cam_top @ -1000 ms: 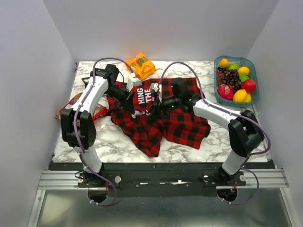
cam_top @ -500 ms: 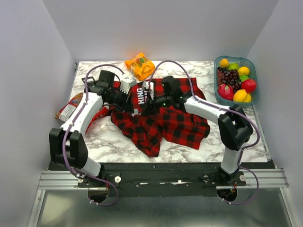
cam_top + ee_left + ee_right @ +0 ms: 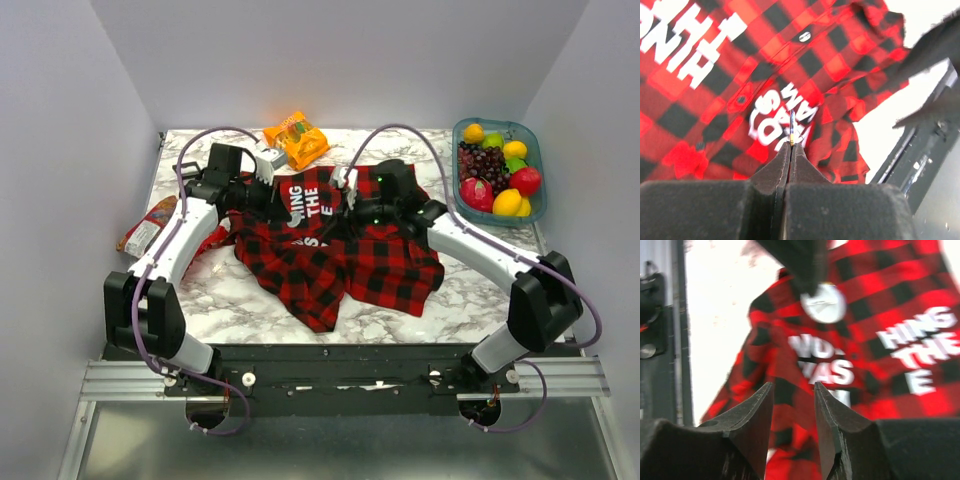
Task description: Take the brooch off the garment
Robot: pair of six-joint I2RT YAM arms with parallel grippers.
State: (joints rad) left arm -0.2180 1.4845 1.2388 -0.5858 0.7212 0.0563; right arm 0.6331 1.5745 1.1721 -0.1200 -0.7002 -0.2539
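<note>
Your left gripper is pinched tight, its two dark fingers pressed together on the rim of the round white brooch. From the left wrist you see that brooch edge-on, a thin sliver standing straight out of the fingertips. From the right wrist it shows as a full pale disc hanging under the left fingers, in front of the plaid. It is held up well clear of the cloth.

Your right gripper has its jaws apart with nothing between them. It hovers over the fabric just beside the left one, pointing at the brooch.

The red-and-black buffalo-plaid shirt lies rumpled across the middle of the white marble-pattern bench, with one corner trailing toward the near edge. Its white block lettering faces up on the far half, right under both grippers. The brooch sits over that lettered patch, nearer the far edge than the near one.

At the far edge, left of the middle, lies an orange snack packet, just clear of the shirt. A teal tray of plastic fruit fills the far right corner, well apart from the grippers. A red packet rests at the left edge, beside your left arm.
</note>
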